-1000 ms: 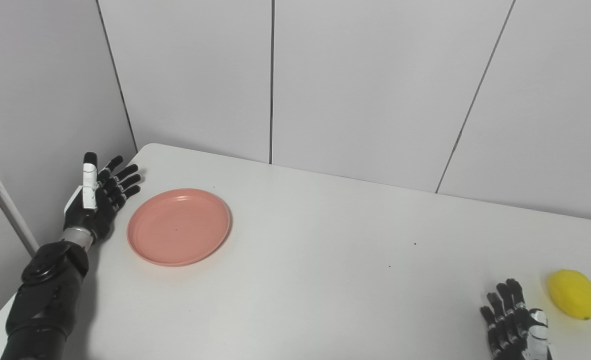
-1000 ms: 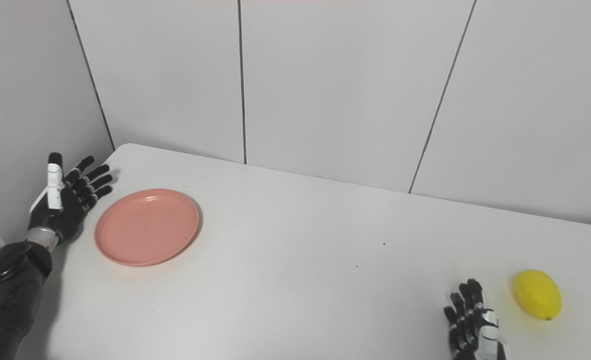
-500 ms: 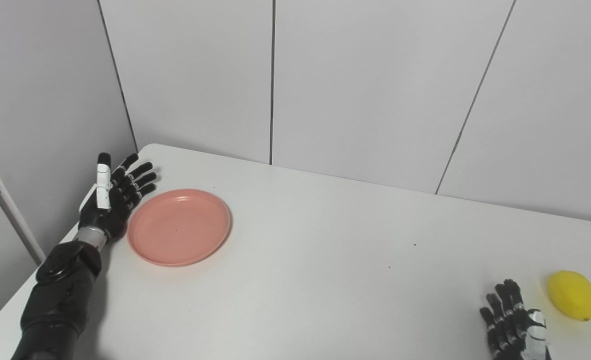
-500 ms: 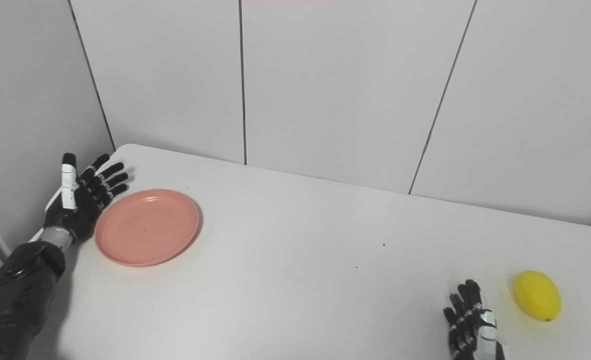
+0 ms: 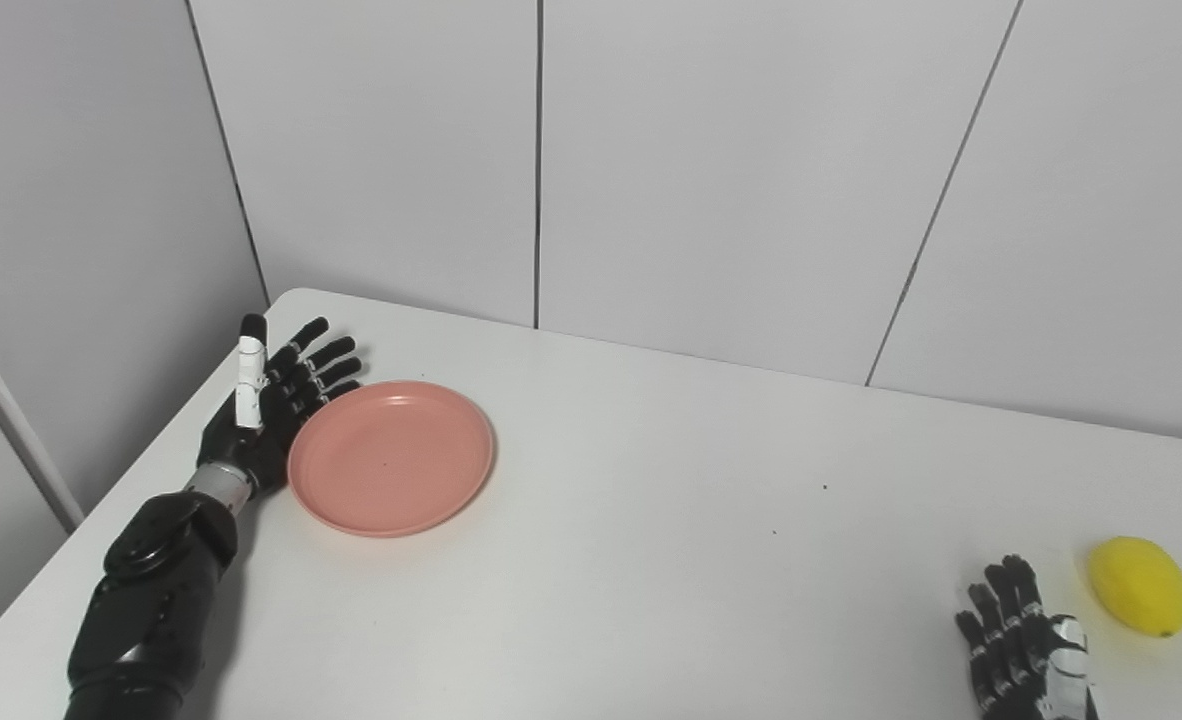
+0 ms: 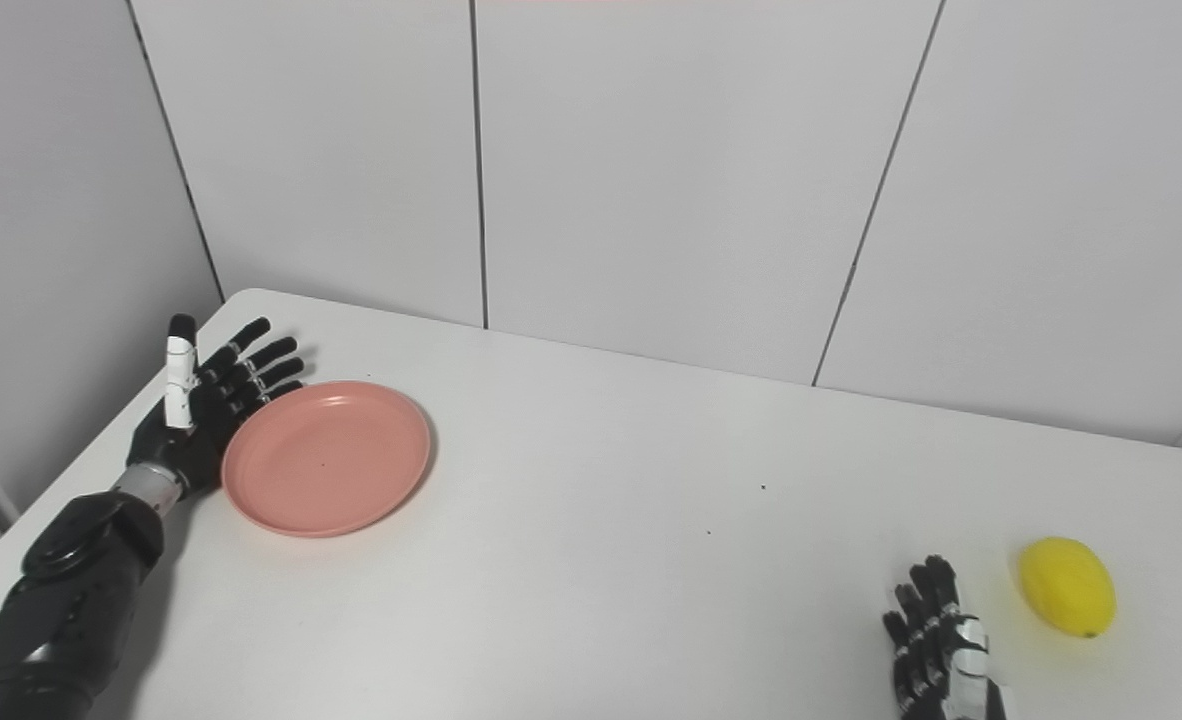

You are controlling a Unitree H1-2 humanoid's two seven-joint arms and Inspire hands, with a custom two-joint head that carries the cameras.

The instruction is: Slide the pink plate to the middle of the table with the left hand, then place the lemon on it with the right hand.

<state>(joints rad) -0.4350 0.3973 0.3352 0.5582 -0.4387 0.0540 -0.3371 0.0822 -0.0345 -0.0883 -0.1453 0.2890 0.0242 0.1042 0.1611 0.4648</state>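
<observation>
At the far left, the robot's black left hand (image 5: 269, 400) is standing edge-on with its fingers spread wide and holding nothing, pressing against the left rim of the round, shallow pink plastic plate (image 5: 391, 457). The plate is sitting flat on the white table (image 5: 651, 560), well to the left of the middle, so the first step, the slide, appears to be just getting under way. The next move calls for a steady sideways push to the right, keeping the palm low against the rim so the plate does not spin or slip off. Far right, the black right hand (image 5: 1026, 650) is waiting with fingers apart and empty, just beside the smooth yellow lemon (image 5: 1141, 585), not touching it.
</observation>
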